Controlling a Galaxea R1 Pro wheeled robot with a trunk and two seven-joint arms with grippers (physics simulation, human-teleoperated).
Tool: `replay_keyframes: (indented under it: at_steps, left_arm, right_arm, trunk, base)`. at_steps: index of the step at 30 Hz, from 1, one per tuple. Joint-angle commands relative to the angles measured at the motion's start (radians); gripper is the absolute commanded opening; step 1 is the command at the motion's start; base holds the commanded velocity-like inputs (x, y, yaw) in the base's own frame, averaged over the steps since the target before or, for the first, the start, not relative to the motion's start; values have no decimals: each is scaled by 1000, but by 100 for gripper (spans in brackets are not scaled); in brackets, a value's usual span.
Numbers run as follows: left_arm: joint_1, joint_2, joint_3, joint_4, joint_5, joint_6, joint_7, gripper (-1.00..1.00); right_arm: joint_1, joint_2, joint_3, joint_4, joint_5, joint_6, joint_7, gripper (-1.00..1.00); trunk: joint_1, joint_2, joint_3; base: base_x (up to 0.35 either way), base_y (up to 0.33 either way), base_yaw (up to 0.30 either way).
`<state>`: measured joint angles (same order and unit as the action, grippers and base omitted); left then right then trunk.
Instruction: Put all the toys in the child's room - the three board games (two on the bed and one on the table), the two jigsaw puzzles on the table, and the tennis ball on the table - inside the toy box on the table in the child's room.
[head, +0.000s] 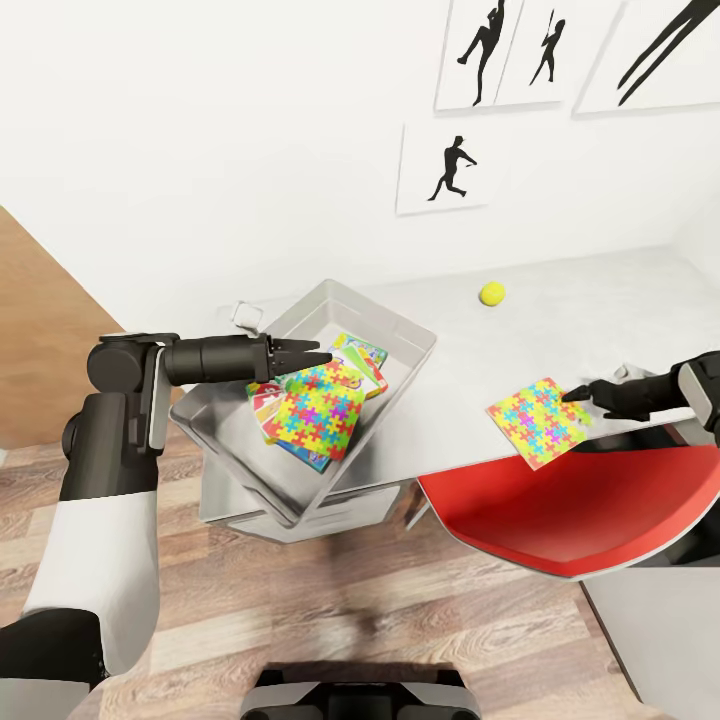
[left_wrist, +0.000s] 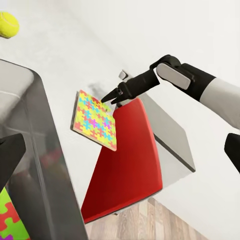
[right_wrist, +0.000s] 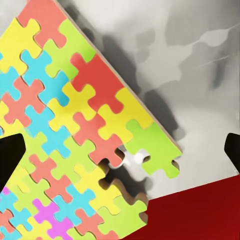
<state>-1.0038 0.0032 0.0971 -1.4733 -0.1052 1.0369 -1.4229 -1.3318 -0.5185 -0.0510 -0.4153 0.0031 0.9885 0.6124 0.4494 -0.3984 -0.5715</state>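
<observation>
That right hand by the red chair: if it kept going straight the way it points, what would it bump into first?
Most likely the jigsaw puzzle lying on the table. The right hand points at the puzzle's near corner, fingers spread in its wrist view, though exact height above it is unclear.

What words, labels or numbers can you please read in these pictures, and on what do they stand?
None can be read.
Board games in the toy box: colourful print, too small and blurred to read.
Jigsaw puzzles: pattern only, no lettering.
Wall pictures: black player silhouettes, no text.
</observation>
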Motion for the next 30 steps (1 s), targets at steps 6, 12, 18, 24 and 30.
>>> replay_keyframes:
  at_steps: [6, 12, 18, 24, 30]
  left_arm:
    - [-1, 1, 1, -1, -10, 10, -10, 100]
    - [-1, 1, 1, -1, -11, 10, -10, 100]
    - [-1, 1, 1, -1, -11, 10, -10, 100]
    - [-1, 1, 1, -1, -11, 10, -9, 100]
    - [-1, 2, 1, -1, -11, 10, -9, 100]
  right_arm:
    - [-2, -2, -5, -46, 0, 40, 21, 100]
    - [-2, 0, -5, -116, 0, 59, 31, 100]
    - [-1, 3, -4, -144, -1, 59, 34, 100]
    - [0, 8, -1, -154, 0, 59, 34, 100]
    - [0, 10, 0, -156, 0, 59, 33, 100]
  trunk:
    - [1, -2, -1]
    - [1, -2, -1]
    - [1, -2, -1]
    - [1, -2, -1]
    - [1, -2, -1]
  base:
    - [0, 0, 0]
    - [0, 0, 0]
    - [0, 4, 0]
    - [0, 70, 0]
    - [3, 55, 0]
